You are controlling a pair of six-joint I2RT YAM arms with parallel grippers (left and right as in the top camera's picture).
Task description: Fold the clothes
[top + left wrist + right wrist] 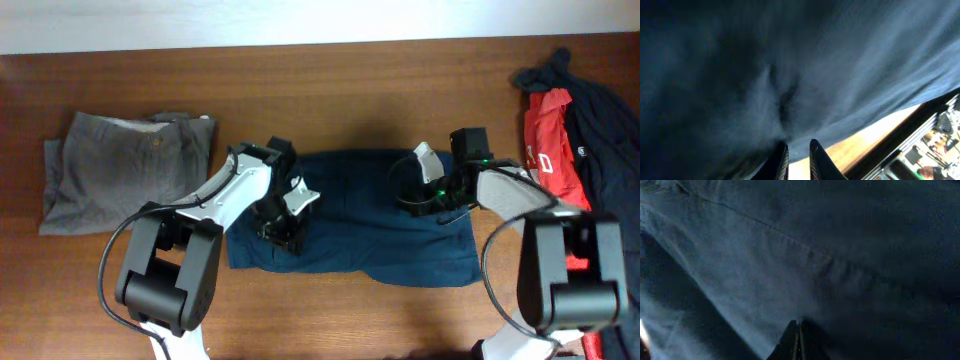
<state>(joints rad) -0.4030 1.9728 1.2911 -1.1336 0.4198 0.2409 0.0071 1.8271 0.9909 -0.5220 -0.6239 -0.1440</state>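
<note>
From overhead we see the navy blue garment (350, 215) lying spread in the middle of the table (350, 100), with the left gripper (283, 232) on its left part and the right gripper (412, 200) on its right. In the left wrist view, the fingers (820, 160) stand nearly together, not yet pinching the cloth. In the right wrist view, the fingers (790, 341) press tight together on puckered navy cloth.

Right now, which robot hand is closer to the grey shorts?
Left. The left gripper sits on the navy cloth beside the shorts; the right gripper is farther along the cloth.
</note>
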